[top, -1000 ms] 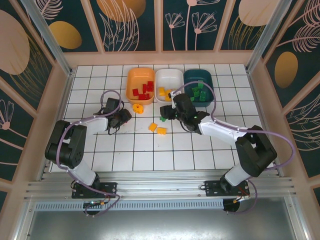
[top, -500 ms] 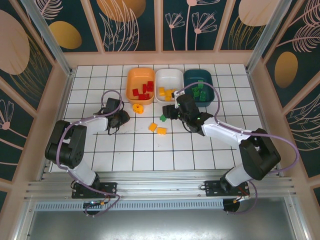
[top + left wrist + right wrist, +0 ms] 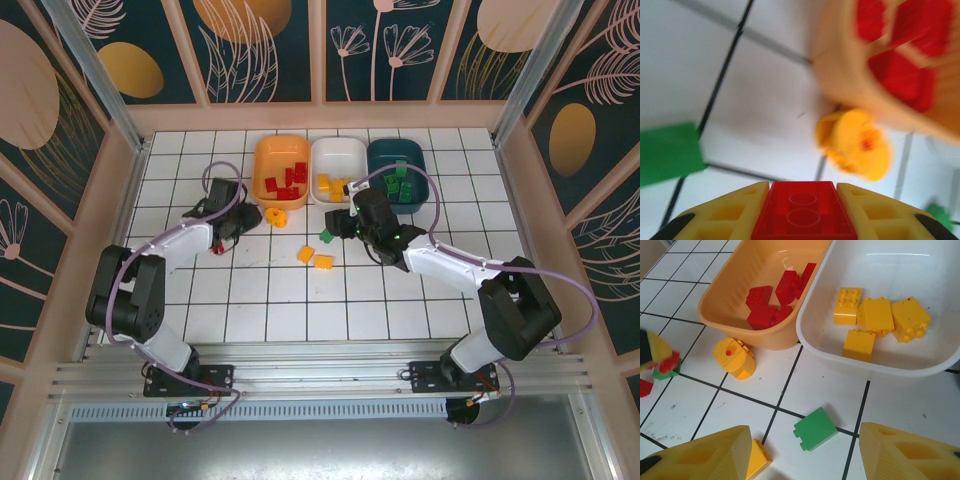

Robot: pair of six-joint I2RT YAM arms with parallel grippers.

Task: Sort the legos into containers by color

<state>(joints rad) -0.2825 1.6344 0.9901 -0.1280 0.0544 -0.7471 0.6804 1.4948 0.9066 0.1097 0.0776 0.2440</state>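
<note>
As left jaws clamp, lego (image 3: pixel 802 215) (red) sits between.

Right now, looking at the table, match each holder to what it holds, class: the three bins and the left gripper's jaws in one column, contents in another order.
Column 1:
1 orange bin
2 white bin
3 dark teal bin
4 jaws of the left gripper

Column 2:
A yellow bricks
B single red brick
C green bricks
D several red bricks

Pairs: 1-D, 2-A, 3-C, 4-B
</note>
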